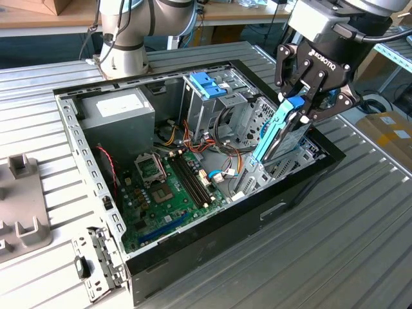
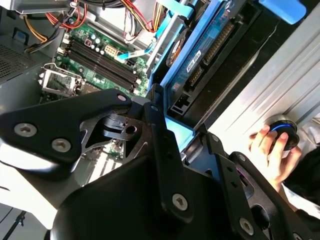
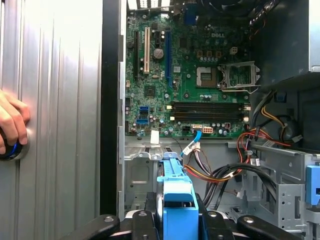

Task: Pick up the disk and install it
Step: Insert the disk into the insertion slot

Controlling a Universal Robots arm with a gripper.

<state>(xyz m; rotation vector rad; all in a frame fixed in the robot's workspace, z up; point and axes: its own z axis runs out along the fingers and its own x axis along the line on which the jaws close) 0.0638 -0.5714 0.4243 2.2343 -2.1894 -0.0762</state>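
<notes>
Black two-finger gripper [image 1: 297, 106] sits upper right of the exterior view, fingers [image 1: 288, 77] closed down on the top edge of the disk [image 1: 278, 132] — flat dark grey metal hard drive in a light-blue plastic frame. In both wrist views the fingers [image 3: 145, 226] press against either side of the blue frame end [image 3: 178, 210]; frame is gripped, no visible gap.

Disk stands on edge, tilted, lower end down inside the metal drive bay [image 1: 283, 164] at the right side of the open black computer case [image 1: 212, 244]. Second wrist view shows the disk's [image 2: 200, 55] connector side and blue rail running toward the upper right of the frame.

Further out: green motherboard [image 1: 167, 193] in the case floor, centre-left of the exterior view, with dark memory slots [image 3: 210, 112] and a bare metal CPU socket [image 3: 239, 75]. Blue plastic latch [image 1: 207, 85] tops the metal cage, upper centre. Big grey metal box with white sticker [image 1: 119, 112] left of that. Red, yellow and black wire bundle [image 3: 260, 135] between board and cage.

Case rests on a ribbed grey metal worktop [image 1: 335, 244]. Grey arm base [image 1: 122, 51] stands at upper left. A person's hand [image 2: 272, 152] at the right edge of the second wrist view rests on a round black-and-blue knob [image 2: 282, 131].
</notes>
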